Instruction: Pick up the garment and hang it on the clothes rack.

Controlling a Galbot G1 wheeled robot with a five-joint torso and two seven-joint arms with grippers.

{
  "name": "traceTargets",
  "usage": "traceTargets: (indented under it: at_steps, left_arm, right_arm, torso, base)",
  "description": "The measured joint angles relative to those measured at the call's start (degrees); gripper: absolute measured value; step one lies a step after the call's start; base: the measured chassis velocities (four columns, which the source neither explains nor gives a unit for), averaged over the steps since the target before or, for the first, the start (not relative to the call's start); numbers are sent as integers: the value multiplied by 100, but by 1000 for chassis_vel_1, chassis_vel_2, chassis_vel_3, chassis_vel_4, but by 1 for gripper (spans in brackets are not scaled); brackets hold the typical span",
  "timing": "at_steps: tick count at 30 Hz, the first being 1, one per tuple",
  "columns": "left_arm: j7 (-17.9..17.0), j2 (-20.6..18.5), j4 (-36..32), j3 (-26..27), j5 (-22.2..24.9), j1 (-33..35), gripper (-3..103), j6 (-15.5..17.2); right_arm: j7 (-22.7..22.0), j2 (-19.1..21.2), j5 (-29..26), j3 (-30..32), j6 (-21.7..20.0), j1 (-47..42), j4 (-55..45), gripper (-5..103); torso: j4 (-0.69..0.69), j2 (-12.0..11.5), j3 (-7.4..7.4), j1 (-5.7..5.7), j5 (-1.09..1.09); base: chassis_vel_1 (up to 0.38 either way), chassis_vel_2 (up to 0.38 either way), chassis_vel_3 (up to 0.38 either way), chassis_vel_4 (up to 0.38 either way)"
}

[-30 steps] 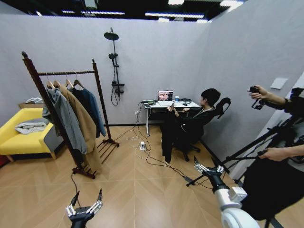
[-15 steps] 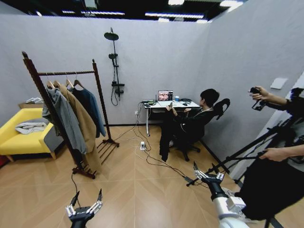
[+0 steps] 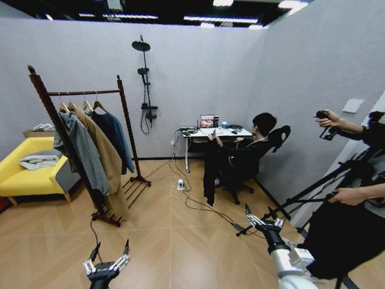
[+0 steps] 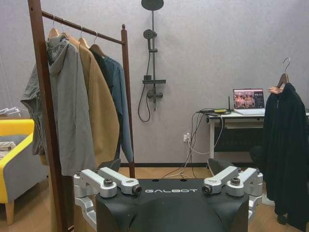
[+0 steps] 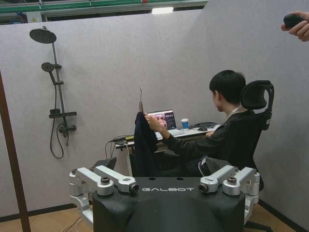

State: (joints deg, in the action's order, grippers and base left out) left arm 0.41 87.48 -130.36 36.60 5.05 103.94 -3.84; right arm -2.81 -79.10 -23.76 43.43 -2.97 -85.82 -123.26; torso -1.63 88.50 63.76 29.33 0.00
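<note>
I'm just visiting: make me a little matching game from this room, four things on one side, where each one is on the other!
Things:
1. black jacket
2. tan coat
3. left gripper
4. laptop

Places:
A. on the white desk
B. hanging on the clothes rack
C. held up by the seated person's hand
D. low above bare floor, open, holding nothing

Pairs: 1-C, 2-B, 3-D, 4-A
</note>
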Motion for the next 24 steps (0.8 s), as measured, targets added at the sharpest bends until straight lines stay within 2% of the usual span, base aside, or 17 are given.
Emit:
traceTargets:
  at_steps: [12, 20, 23, 24]
  left_arm:
    - [0, 0, 0, 0, 0, 0, 100, 0]
    - [1, 0, 0, 0, 0, 0, 100, 0]
    - [1, 0, 0, 0, 0, 0, 100, 0]
    - [1, 1, 0, 0, 0, 0, 100, 0]
  right_arm:
    - [19, -67, 9, 55, 58, -54, -69, 100]
    - [34, -102, 19, 65, 112, -111, -127, 100]
    - [36, -109, 33, 56, 121, -126, -144, 100]
    - [38, -110, 39, 53, 125, -127, -149, 100]
  torso:
    - [-1, 2, -1, -2, -1]
    - [0, 1, 0, 0, 2]
    - [-1, 0, 0, 0, -3]
    - [2, 0, 0, 1, 5]
  base:
    - [-35, 42, 43, -42]
    - [-192, 187, 202, -211]
    - [-241, 233, 251, -272]
    - [-274, 294, 260, -276]
